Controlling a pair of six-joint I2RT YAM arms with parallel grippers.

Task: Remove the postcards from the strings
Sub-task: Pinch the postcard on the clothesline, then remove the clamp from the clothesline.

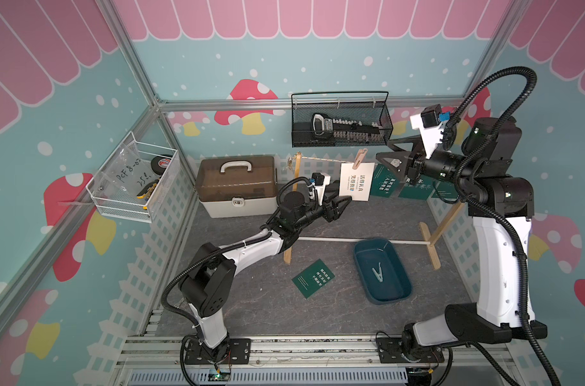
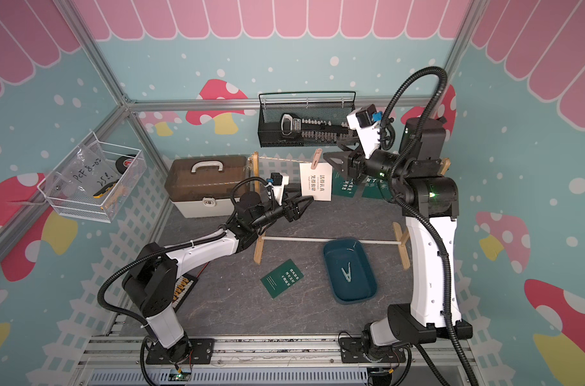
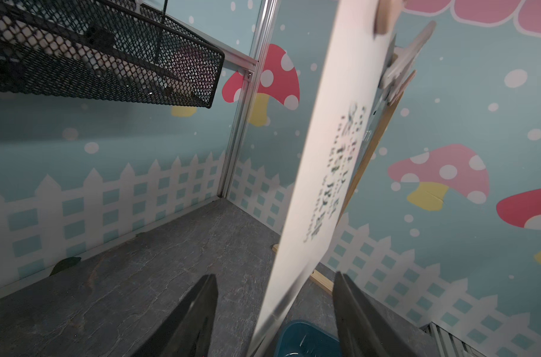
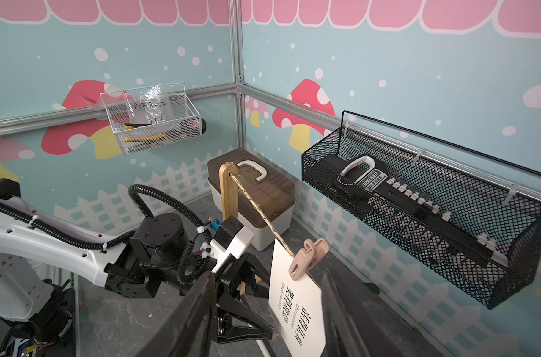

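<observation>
One green card already lies on the table below the cord. The white card hangs from the cord by a peg, with other green cards beyond it. The left gripper, open and empty, straddles the white card's bottom edge. The right gripper, likewise open and empty, flanks the peg.

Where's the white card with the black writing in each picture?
Top view: white postcard hangs mid-picture, below the black mesh basket.
Top view: same spot, below the basket.
Left wrist: huge and slanted, close up, basket beside it.
Right wrist: close up under the pinkish clothespin, basket beyond.
Shared landmark: the black mesh basket.
</observation>
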